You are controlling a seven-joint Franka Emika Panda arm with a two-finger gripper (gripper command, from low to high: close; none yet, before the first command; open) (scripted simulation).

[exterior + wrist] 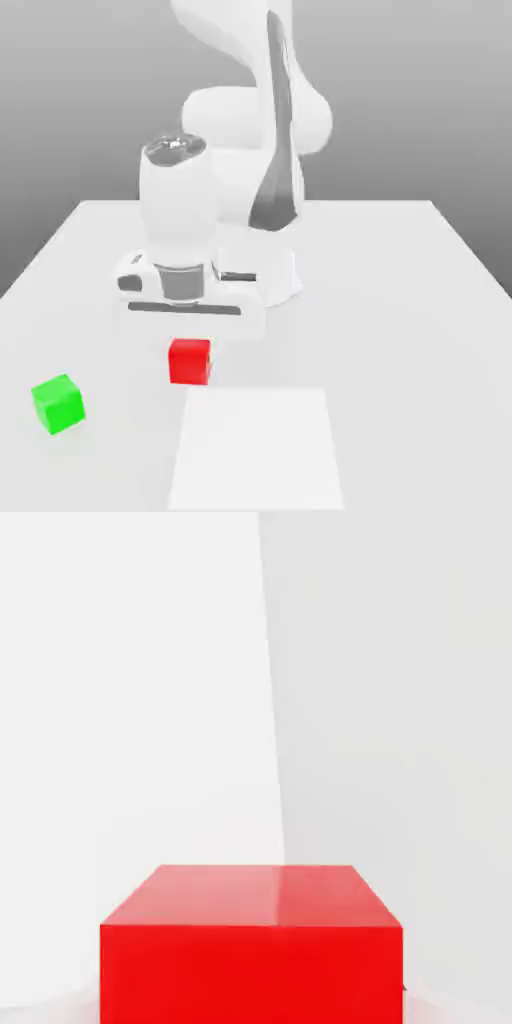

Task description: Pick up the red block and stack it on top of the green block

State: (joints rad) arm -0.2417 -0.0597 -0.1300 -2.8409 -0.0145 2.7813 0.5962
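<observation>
Red block [189, 362] found in gripper [252, 1005], fingers closed on its sides. Green block [59, 404] on table [400, 350], toward ext. view's left, well apart, turned at an angle. Rec.: keep grip firm, raise w/ ample clearance, carry level, match yaw, centre over green, lower slowly; release only at full contact.

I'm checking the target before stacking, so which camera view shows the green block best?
The exterior view: the green block appears there whole, tilted to the camera with several faces visible, on the white table. I can't make it out in the hand view, where the red block is in the foreground.
</observation>
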